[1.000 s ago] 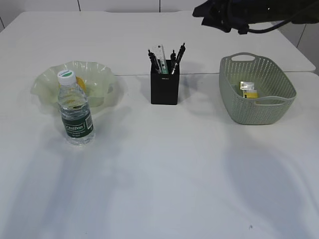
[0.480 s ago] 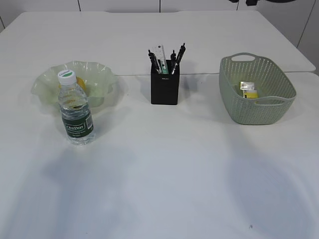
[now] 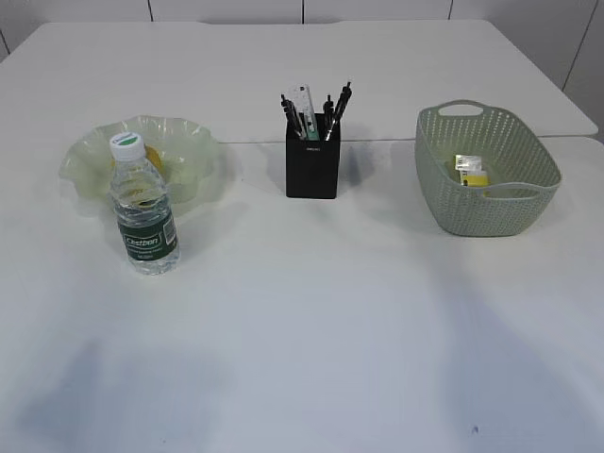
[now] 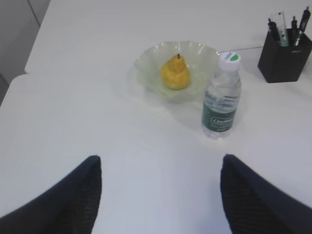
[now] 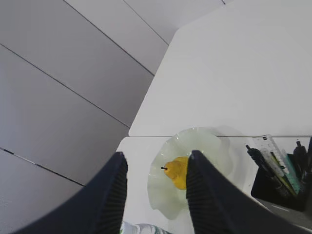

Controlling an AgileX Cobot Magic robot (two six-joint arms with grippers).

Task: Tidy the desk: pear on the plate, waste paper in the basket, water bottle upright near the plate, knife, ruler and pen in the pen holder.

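Pear (image 4: 176, 73) on plate (image 4: 146, 63), left edge | bottle (image 3: 144, 208) upright beside plate | left gripper (image 4: 158, 195) spread, empty | right gripper (image 5: 155, 195) parted, empty

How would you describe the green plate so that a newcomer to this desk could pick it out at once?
On the white desk, look to the left end, just behind the upright water bottle. The plate is the shallow, translucent pale green dish holding a yellow pear. Its wavy ruffled rim sets it apart from the perforated green basket at the right.
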